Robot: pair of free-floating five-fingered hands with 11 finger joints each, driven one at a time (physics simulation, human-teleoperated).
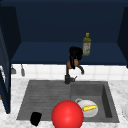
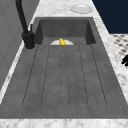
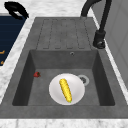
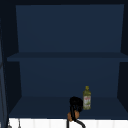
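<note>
The right hand (image 1: 75, 53) hangs in front of the lower cabinet shelf (image 1: 45, 53), its fingers pointing down and closed round a small orange-brown thing (image 1: 69, 64); that thing sits at the fingertips, just below the palm, with part of it showing past the fingers on the hand's left. A bottle of oil (image 1: 86, 45) stands upright on the shelf just to the right of the hand, near but, as far as I can tell, not touching it. Directly beneath the hand is the black faucet (image 1: 67, 78); further down lies the grey sink (image 1: 45, 95), and below and to the right of the hand a white plate (image 1: 93, 113) rests in the basin with a yellow corn cob (image 1: 90, 108) on it. A red ball (image 1: 67, 115) shows at the sink's front edge, well below the hand.

The left hand (image 1: 35, 118) floats idle at the sink's front left corner, well apart from all this; whether it is open or closed I cannot tell.

The risks, as I judge them: the hold looks like a fingertip hold (not a full wrap), so a jolt could let the orange-brown thing slip and drop onto the faucet or into the basin; and with the bottle so close on the right, a sideways swing of the hand could knock it over or off the shelf.
</note>
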